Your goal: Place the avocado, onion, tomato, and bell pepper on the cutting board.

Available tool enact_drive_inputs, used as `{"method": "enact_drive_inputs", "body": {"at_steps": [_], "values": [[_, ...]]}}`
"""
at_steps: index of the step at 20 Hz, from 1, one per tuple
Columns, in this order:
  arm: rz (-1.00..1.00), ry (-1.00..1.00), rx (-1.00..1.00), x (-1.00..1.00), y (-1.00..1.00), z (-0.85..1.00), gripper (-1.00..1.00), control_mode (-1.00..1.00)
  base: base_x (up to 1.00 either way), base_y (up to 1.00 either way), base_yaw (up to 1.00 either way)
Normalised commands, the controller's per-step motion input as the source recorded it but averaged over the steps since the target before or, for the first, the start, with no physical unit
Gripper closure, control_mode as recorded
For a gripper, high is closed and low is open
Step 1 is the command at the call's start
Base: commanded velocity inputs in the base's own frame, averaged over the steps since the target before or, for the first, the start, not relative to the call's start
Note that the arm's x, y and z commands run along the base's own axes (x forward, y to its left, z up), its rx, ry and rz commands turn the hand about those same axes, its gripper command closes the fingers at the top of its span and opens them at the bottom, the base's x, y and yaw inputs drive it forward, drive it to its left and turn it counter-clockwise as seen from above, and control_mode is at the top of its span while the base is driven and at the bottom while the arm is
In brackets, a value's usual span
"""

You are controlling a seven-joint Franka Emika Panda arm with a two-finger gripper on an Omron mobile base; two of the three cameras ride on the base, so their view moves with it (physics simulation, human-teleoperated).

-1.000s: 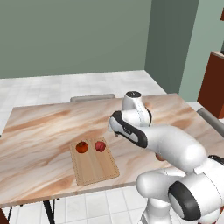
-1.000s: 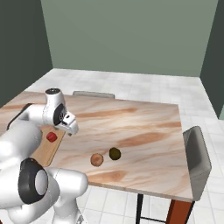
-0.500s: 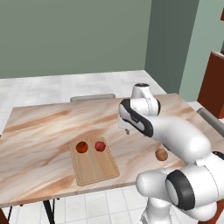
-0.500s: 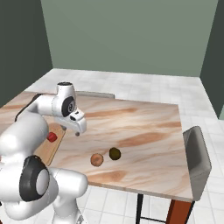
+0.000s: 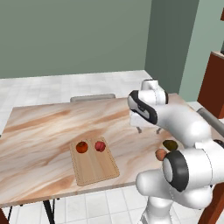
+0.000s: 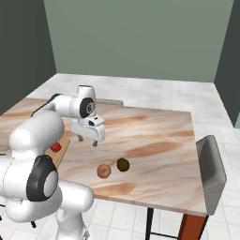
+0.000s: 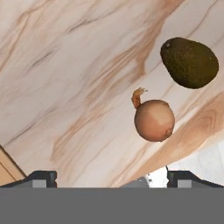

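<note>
Gripper (image 6: 87,140) has swung off the light wooden cutting board (image 5: 94,164), fingers wide and empty, toward the tan round onion (image 7: 154,120) and dark olive avocado (image 7: 189,62) lying apart on the marbled bench (image 5: 48,127). Two red items already on board; two remain.

Onion (image 7: 154,120) and avocado (image 7: 189,62) close together but apart on the marbled table (image 7: 74,87), cutting board (image 7: 6,168) corner at the edge.
</note>
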Motion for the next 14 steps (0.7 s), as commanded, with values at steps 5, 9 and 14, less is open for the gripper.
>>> {"method": "enact_drive_inputs", "body": {"at_steps": [5,9,14], "values": [[-0.01,0.12,-0.02,-0.05,-0.54,0.00,-1.00,-1.00,0.00,0.00,0.00],[-0.01,0.09,-0.01,0.00,-0.59,0.00,-1.00,-1.00,0.00,0.00,0.00],[0.00,0.09,-0.01,-0.04,-0.61,-0.03,-1.00,-1.00,0.00,0.00,0.00]]}}
